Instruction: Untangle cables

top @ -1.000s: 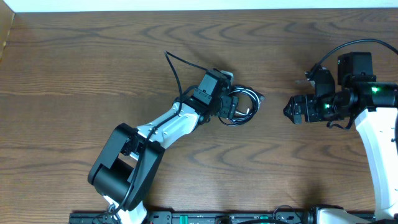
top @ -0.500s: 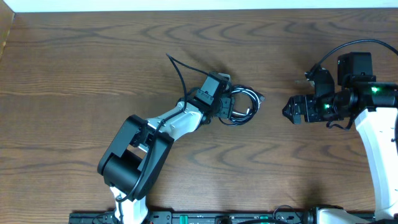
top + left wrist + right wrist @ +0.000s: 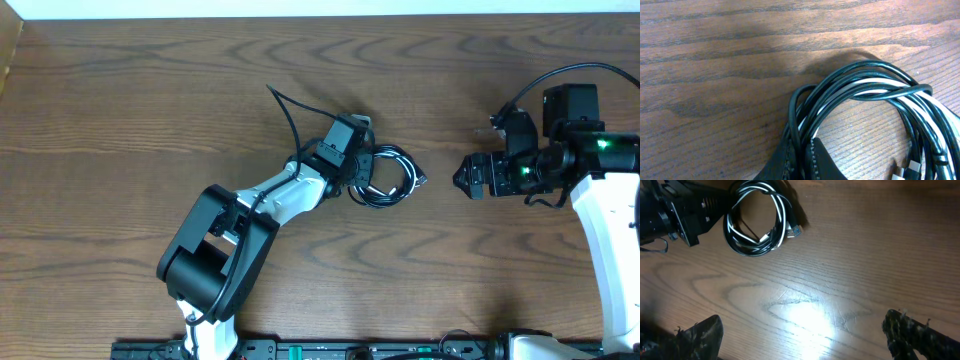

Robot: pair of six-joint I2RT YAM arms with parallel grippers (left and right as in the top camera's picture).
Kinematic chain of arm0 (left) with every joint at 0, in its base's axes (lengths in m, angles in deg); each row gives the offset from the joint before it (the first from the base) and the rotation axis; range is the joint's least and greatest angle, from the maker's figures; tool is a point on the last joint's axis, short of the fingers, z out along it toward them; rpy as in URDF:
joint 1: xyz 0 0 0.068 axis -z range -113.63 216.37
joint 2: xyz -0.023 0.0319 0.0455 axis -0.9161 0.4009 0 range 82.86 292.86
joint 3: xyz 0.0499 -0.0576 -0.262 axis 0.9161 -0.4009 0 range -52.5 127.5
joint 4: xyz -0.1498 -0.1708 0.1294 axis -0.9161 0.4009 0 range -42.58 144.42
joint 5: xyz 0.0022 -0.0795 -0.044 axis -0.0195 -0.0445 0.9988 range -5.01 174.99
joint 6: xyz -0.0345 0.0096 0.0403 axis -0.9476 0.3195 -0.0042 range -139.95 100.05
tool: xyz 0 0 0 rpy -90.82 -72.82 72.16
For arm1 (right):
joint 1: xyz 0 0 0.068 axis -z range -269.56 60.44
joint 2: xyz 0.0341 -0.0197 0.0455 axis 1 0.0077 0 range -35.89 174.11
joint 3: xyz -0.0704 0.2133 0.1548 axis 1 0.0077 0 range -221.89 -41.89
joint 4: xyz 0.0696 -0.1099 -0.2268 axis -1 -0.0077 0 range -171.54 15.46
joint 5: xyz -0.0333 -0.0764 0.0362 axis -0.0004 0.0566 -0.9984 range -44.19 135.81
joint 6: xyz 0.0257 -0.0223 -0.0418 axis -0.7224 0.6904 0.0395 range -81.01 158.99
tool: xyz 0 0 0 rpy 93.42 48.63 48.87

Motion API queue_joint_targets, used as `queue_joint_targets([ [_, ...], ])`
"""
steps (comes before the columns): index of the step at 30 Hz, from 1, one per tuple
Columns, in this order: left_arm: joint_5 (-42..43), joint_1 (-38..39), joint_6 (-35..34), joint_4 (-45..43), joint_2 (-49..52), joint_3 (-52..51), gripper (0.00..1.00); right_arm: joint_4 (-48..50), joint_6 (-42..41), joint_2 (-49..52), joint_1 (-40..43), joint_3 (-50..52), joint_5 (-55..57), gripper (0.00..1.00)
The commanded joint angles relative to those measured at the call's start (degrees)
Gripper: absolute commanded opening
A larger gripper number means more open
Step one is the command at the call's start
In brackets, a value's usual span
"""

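The left arm (image 3: 255,205) reaches in across the bench (image 3: 120,120) from the lower left of the cables (image 3: 405,190), its wrist tilted down at them. The left gripper (image 3: 360,170) sits right on the left rim of the coil, and in the wrist view its fingers (image 3: 822,161) are pinched together with a couple of black strands running down between them – so it has the cables by that edge.

The cables lie flat on the wood as one small round coil (image 3: 752,251), several black turns wound together with one white cord (image 3: 867,81) threaded through them. The turns overlap closely; I can't pick out where one cord ends and another begins. A small plug (image 3: 422,180) pokes out on the coil's right side, resting on the bench (image 3: 850,270), and more plug ends (image 3: 905,167) show inside the ring.

Well to the right of the coil is the right gripper (image 3: 462,178), pointing towards the plug but apart from it – its fingers (image 3: 700,335) are spread wide and hold nothing.
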Motion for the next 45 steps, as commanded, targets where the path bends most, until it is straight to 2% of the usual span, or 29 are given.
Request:
queue_joint_targets([
  [1, 0.7, 0.1, -0.5, 0.5, -1.7, 0.9, 0.08, 0.3, 0.6, 0.1, -0.4, -1.2, -0.7, 0.99],
  [20, 1.0, 0.1, -0.3, 8.0, -26.3, 0.9, 0.08, 1.6, 0.6, 0.1, -0.4, -0.2, -0.7, 0.99],
  [25, 7.1, 0.1, -0.5, 8.0, -32.1, 0.9, 0.08, 2.6, 0.6, 0.1, -0.4, -0.2, -0.9, 0.99],
  [29, 7.3, 0.1, -1.6, 7.8, -36.0, 0.9, 0.08, 4.9, 1.1, 0.1, -0.4, -0.1, -7.5, 0.99],
  [32, 8.3, -0.2, -1.7, 7.7, -38.9, 0.9, 0.08, 7.5, 4.7, 0.1, -0.4, 0.1, -15.8, 0.99],
  [35, 8.3, -0.2, -1.8, 7.8, -40.0, 0.9, 0.07, 8.4, 4.7, 0.1, -0.4, 0.1, -18.0, 0.99],
  [37, 8.3, -0.2, -2.1, 7.8, -40.5, 0.9, 0.08, 8.8, 4.7, 0.3, -0.7, 0.1, -19.4, 0.96],
  [38, 9.3, -0.2, -2.6, 7.6, -40.9, 0.9, 0.08, 9.1, 4.7, 0.5, -1.4, 0.2, -19.7, 0.89],
  [42, 11.3, -0.2, -3.7, 7.0, -41.5, 1.0, 0.08, 11.1, 4.7, 2.2, -4.2, 0.2, -19.8, 0.80],
  [45, 11.3, -0.1, -4.2, 6.9, -42.2, 1.0, 0.08, 14.1, 4.7, 4.7, -7.2, 0.2, -19.8, 0.77],
])
